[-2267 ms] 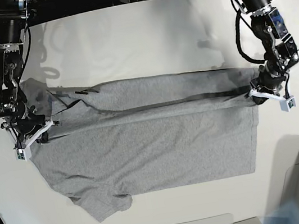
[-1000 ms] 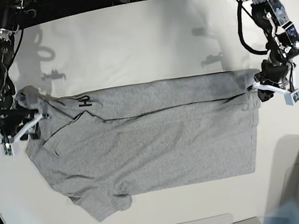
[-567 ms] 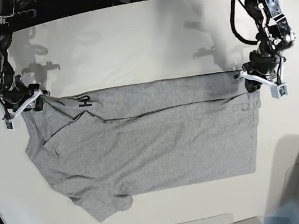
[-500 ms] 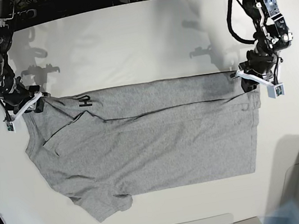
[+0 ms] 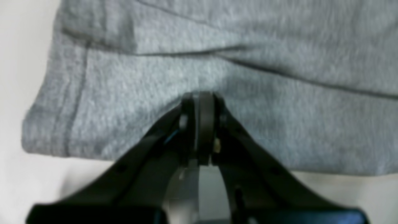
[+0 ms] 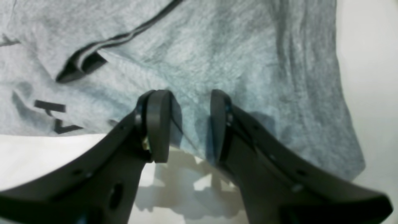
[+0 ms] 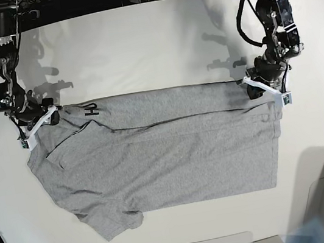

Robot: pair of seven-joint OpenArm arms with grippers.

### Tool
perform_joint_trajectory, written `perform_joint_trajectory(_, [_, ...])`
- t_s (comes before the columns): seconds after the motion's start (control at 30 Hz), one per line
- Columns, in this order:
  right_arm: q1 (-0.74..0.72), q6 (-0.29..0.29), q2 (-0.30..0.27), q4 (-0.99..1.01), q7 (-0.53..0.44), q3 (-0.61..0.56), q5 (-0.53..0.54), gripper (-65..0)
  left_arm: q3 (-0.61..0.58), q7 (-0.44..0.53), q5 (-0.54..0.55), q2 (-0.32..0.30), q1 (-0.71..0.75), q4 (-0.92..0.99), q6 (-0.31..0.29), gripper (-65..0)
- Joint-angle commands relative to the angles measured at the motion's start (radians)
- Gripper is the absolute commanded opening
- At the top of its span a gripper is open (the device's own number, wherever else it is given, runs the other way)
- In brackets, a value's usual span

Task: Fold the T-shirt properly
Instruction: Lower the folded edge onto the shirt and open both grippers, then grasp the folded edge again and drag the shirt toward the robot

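— Looking at the left wrist view first: my left gripper is nearly shut but empty above the hem edge of the heather-grey cotton T-shirt.

— And the right wrist?

— My right gripper stands spread, cloth between its fingers, unclamped.

— Base view?

— Both arms have carried the folded edge farther back on the white table; that fold looks laid, so I judge a new grip with my right gripper comes next.

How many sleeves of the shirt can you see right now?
1: a short sleeve sticks out at the near bottom-left corner of the T-shirt. The other sleeve may be hidden under the folded-over fabric.
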State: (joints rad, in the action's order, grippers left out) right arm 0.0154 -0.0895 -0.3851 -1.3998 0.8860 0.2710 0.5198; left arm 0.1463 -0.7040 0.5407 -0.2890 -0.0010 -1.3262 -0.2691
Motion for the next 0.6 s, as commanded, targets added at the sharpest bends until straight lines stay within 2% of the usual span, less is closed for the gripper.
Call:
perform_joint_trajectory(0.0, [-0.033,-0.003,-0.035,-0.005,-0.017,0.007,-0.005,-43.0,0.000,-0.032,-0.023,-0.011,-0.003,0.012,0.014,-60.7])
perform_joint_trajectory(0.17, [-0.108,-0.003,-0.107,0.098,-0.018,0.006,-0.005,-43.0,0.003,-0.026,-0.024,-0.013,0.002,0.021,0.014,-60.7])
perform_joint_trajectory(0.23, [-0.140,-0.003,-0.134,0.142,-0.047,0.000,-0.005,-43.0,-0.001,-0.026,-0.024,-0.037,0.002,0.021,0.014,-60.7])
perform_joint_trajectory(0.37, [-0.196,-0.003,-0.171,0.198,-0.072,0.000,-0.003,-43.0,0.005,-0.024,-0.024,-0.048,0.003,0.021,0.014,-60.7])
perform_joint_trajectory(0.47, [-0.187,-0.003,-0.173,0.118,-0.055,0.000,0.001,-43.0,0.006,-0.026,-0.018,-0.048,0.003,0.014,0.014,-60.9])
perform_joint_trajectory(0.57, [-0.094,-0.003,-0.157,-0.049,-0.021,0.006,0.004,-43.0,0.008,-0.026,-0.018,-0.045,0.034,-0.057,0.014,-60.9])
